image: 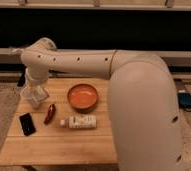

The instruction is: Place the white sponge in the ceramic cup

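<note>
One step looks left: my gripper (35, 88) hangs directly over the plain white tapered ceramic cup (29, 98), with the small off-white sponge block hidden and its grip impossible to tell, so next I'd release straight down, then lift clear.

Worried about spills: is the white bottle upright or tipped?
Tipped: the white bottle lies on its side before the orange bowl. The claw hangs over the table, back left.
</note>
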Robot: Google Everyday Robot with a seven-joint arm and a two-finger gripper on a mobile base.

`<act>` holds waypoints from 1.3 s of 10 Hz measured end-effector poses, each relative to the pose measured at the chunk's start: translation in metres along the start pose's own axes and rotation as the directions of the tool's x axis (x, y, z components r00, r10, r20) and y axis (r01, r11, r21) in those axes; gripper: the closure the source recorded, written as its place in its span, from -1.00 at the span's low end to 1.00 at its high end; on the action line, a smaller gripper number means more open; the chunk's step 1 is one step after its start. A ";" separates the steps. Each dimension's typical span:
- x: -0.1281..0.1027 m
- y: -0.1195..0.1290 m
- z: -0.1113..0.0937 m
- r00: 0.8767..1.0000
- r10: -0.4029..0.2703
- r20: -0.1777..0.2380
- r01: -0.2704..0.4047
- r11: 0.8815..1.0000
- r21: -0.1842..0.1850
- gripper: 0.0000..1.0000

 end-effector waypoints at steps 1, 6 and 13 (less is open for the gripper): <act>0.019 -0.003 0.010 0.999 -0.026 -0.027 0.026 0.999 0.024 1.00; 0.075 -0.001 0.057 0.992 -0.095 -0.079 0.102 0.990 0.092 1.00; 0.075 -0.006 0.108 0.991 -0.119 -0.065 0.128 0.980 0.154 0.05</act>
